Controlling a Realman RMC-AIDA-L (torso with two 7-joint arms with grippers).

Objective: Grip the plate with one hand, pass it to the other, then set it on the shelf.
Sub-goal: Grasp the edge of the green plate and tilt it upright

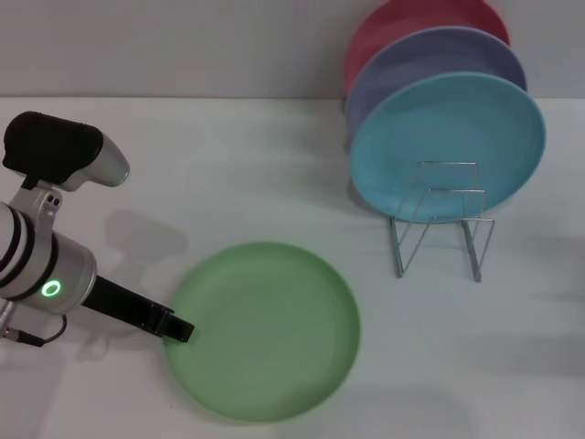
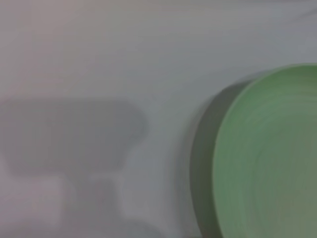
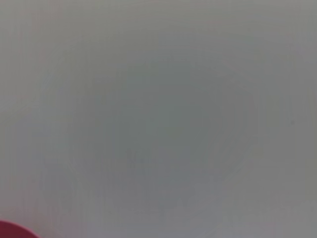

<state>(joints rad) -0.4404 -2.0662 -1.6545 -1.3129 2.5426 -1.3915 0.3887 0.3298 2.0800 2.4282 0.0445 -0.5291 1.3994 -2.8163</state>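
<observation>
The light green plate (image 1: 265, 329) lies flat on the white table at the front middle. It also shows in the left wrist view (image 2: 267, 158), at the edge of the picture. My left gripper (image 1: 178, 329) is low at the plate's left rim, at the end of the white-and-silver arm with the green ring light (image 1: 51, 289). The silver wire shelf (image 1: 439, 229) stands at the back right, with free loops in front. My right gripper is out of view.
A sky-blue plate (image 1: 448, 146), a lavender plate (image 1: 430, 59) and a red plate (image 1: 402, 23) stand upright in the shelf. A bit of red (image 3: 12, 232) shows in a corner of the right wrist view, the rest is bare wall.
</observation>
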